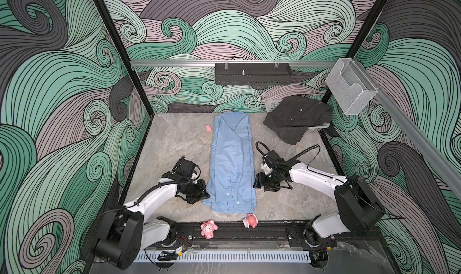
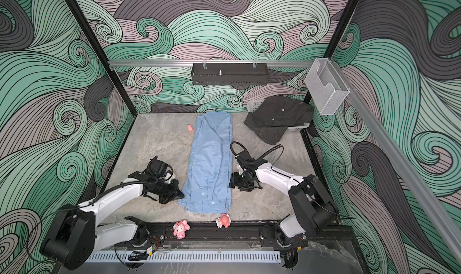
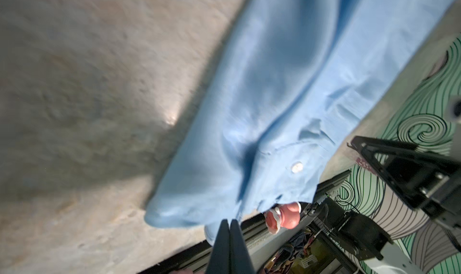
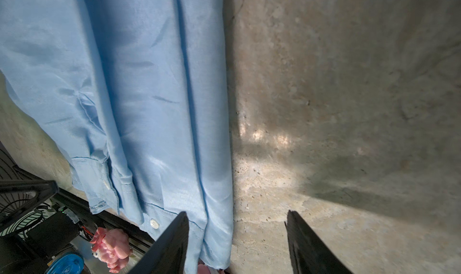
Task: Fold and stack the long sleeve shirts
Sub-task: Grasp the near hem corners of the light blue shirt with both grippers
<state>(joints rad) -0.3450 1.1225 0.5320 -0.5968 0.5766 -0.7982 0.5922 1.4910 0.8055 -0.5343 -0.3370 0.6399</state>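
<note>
- The light blue shirt (image 1: 232,160) lies flat on the counter (image 1: 174,145), folded lengthwise into a long narrow strip. Its collar end is toward the back wall and its buttoned hem toward the front rail.
- The left hand (image 1: 205,194) sits low at the strip's left edge near the hem. In the left wrist view its fingers (image 3: 224,237) are pressed together. They are right at the hem corner, but I cannot tell whether any cloth is caught between them.
- The right hand (image 1: 257,183) is at the opposite edge, facing the left one across the strip. Its jaws stand well apart and hold nothing — one finger (image 4: 174,235) is over the blue cloth, the other over bare counter.
- The dark pinstriped shirt (image 1: 296,118) is draped over a pale basket (image 1: 316,128) in the far right corner, with part of it spilling onto the counter — well apart from the blue one.
- Two pink toys (image 1: 209,229) (image 1: 250,220) sit at the front rail, just beyond the hem.
</note>
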